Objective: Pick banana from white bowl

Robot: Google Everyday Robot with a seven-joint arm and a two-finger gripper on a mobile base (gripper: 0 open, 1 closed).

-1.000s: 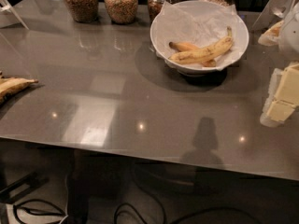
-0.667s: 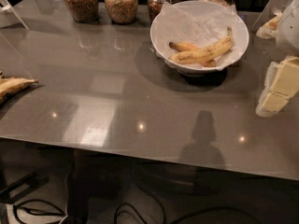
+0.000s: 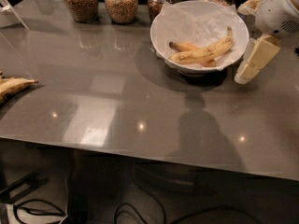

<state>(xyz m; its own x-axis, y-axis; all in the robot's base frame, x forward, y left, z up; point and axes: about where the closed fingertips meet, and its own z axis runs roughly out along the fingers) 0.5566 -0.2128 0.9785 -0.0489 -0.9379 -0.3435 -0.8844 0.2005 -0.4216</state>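
Observation:
The white bowl (image 3: 164,31), lined with crinkled white paper, stands at the back right of the grey table. The long, speckled yellow banana (image 3: 205,53) lies across it, its dark stem pointing up to the right. A shorter orange-toned banana (image 3: 184,46) lies behind it in the same bowl. My gripper (image 3: 241,43) is at the right edge of the view, just right of the bowl's rim. It is open and empty. One cream finger (image 3: 256,59) hangs down beside the bowl and the other (image 3: 249,4) shows by the rim's upper right.
Several glass jars (image 3: 121,3) with brown filling line the table's back edge. A flattened browned banana (image 3: 14,85) lies at the left edge. A white stand (image 3: 9,10) is at the far left corner. The table's front edge (image 3: 140,148) runs across the lower view, with cables on the floor below.
My gripper has moved left and back, closer to the bowl's right rim. The bananas and the bowl have not moved.

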